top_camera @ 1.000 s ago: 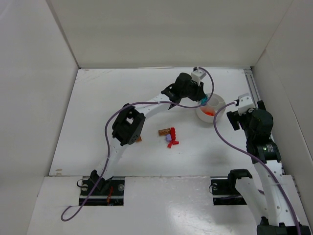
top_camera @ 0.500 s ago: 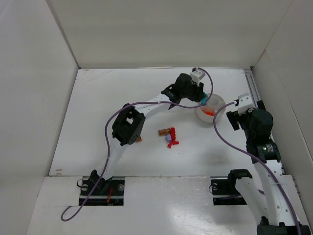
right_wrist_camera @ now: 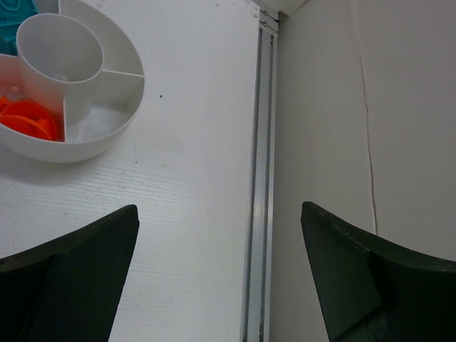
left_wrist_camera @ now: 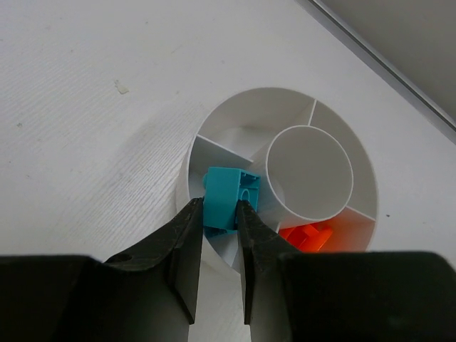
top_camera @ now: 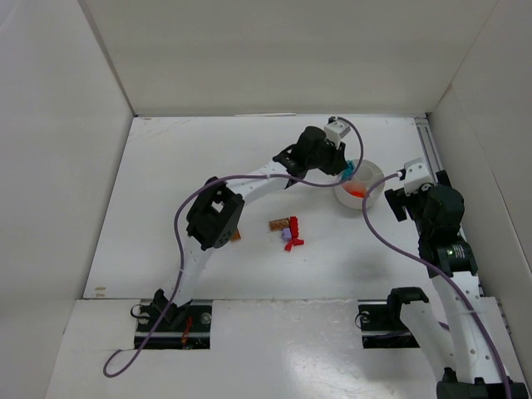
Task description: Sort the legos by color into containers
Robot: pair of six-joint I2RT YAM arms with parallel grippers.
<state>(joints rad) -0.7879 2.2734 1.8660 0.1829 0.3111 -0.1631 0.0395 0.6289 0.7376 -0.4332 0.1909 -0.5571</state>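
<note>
My left gripper (left_wrist_camera: 219, 206) is shut on a teal brick (left_wrist_camera: 229, 196), which hangs over a compartment at the left side of the round white bowl (left_wrist_camera: 335, 114). Seen from above, this gripper (top_camera: 343, 166) stands at the bowl's (top_camera: 371, 174) left rim. Orange pieces (left_wrist_camera: 308, 236) lie in another compartment, and the centre cup looks bare. Red (top_camera: 293, 223), brown (top_camera: 279, 224) and purple (top_camera: 287, 235) legos lie loose mid-table. My right gripper (right_wrist_camera: 219, 210) is open and holds nothing, just right of the bowl (right_wrist_camera: 107, 135).
A metal rail (right_wrist_camera: 260, 178) runs along the table's right edge against the white wall (right_wrist_camera: 370, 142), directly under my right gripper. A small brown piece (top_camera: 237, 236) lies by the left arm's elbow. White walls enclose the table on three sides.
My left gripper, with the teal brick, has edged slightly toward the bowl's rim and its elbow has shifted a little left. The right arm has not moved.
</note>
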